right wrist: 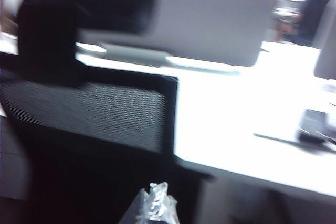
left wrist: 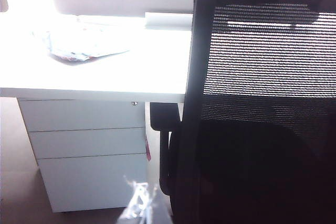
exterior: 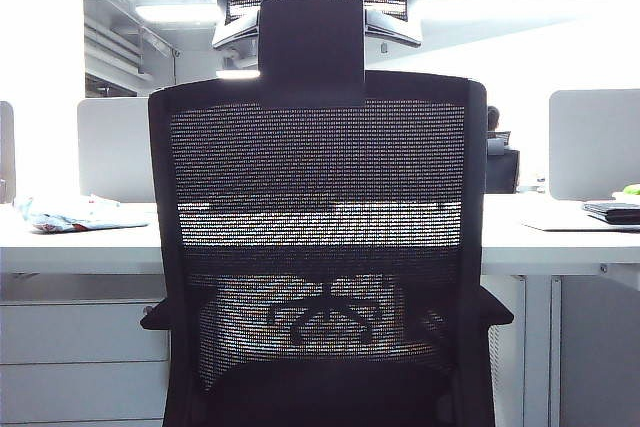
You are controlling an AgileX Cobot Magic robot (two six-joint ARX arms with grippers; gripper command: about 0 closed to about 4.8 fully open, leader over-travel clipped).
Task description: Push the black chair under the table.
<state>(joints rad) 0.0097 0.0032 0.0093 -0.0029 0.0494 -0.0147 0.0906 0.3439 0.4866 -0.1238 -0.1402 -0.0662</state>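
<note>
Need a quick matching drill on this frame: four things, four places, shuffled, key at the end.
Things:
1. black mesh office chair
2. white drawer unit
3. crumpled printed wrapper
4. flat black device

Places:
A. on the long white table, far right
B. under the table, left
C. centre, facing the table
D. on the table, left

Pairs: 1-C, 2-B, 3-D, 4-A

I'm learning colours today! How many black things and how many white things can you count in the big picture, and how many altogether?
Black: 2, the big black mesh office chair and a flat black object on the desk's right end.
White: 2, the long white desk and its white drawer unit.
Total: 4.
The left tool and right tool show only in the wrist views, low and near the chair.
</note>
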